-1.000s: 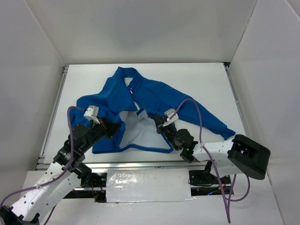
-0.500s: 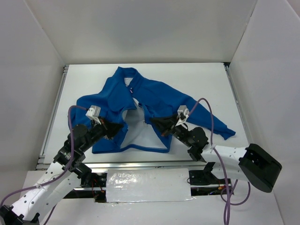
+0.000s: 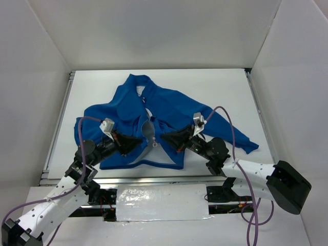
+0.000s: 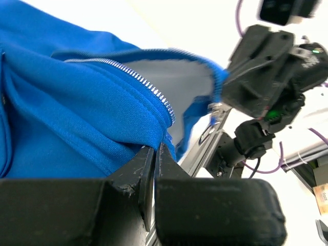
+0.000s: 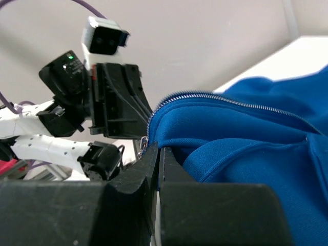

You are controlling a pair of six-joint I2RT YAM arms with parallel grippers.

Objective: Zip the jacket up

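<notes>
The bright blue jacket (image 3: 171,108) lies on the white table (image 3: 220,84), collar at the back, its lower front lifted. My left gripper (image 3: 136,140) is shut on the left front edge near the hem, and the zipper teeth (image 4: 141,80) run up from the jaws. Across a narrow gap, my right gripper (image 3: 165,137) is shut on the right front edge (image 5: 205,128). A small metal pull (image 3: 154,145) hangs between the two grippers, just left of the right fingers (image 5: 145,143). White lining (image 4: 179,87) shows inside the gap.
White walls enclose the table on three sides. A metal rail (image 3: 154,179) runs along the near edge, with a foil-taped patch (image 3: 161,202) below it. The jacket's right sleeve (image 3: 241,138) reaches toward the right arm's base.
Both grippers have moved toward each other with the front edges held. The wide opening showing white lining has narrowed to a slim gap, and the metal pull now hangs between them.
</notes>
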